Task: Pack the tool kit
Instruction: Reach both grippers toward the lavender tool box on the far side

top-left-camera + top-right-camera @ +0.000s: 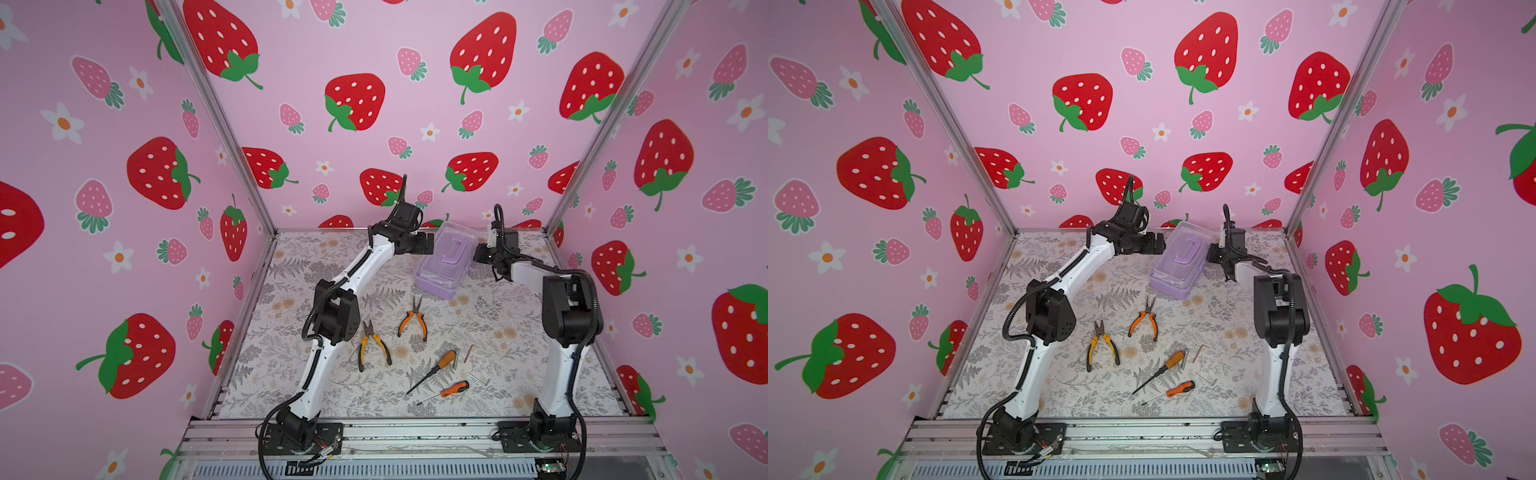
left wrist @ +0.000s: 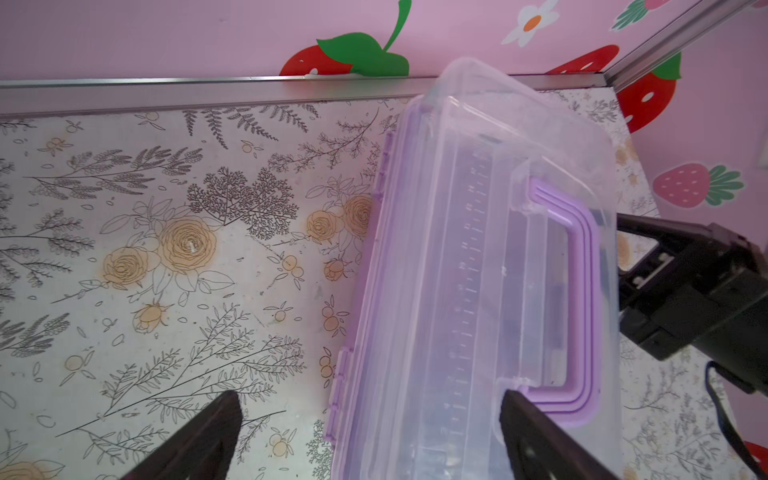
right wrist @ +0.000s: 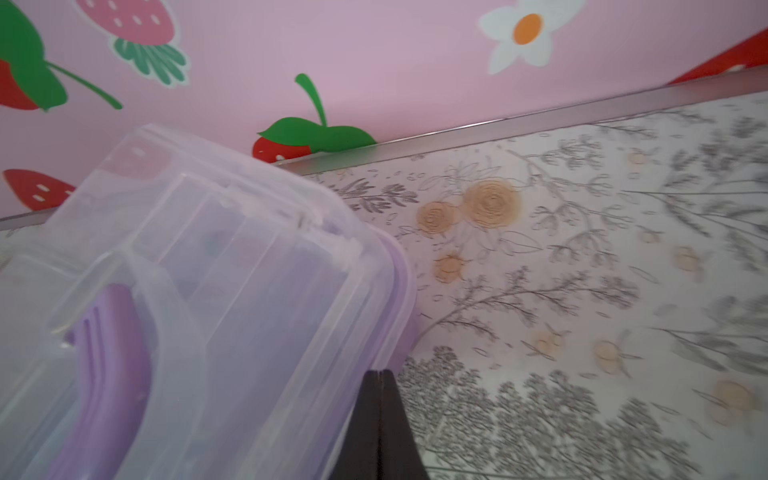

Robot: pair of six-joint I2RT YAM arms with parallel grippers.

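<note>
Zero tools packed. In both top views, the tool kit (image 1: 446,259) sits with its lid seemingly shut by the counter's (image 1: 519,374) far edge. Two pliers (image 1: 368,334), two screwdrivers (image 1: 446,359) and bits (image 1: 478,378) lie loose nearer the front edge. Left wrist view: left end effector (image 2: 370,395) spread across the kit's long side. Right wrist view: right end effector (image 3: 380,376) pressed together, empty, at its rim.
</note>
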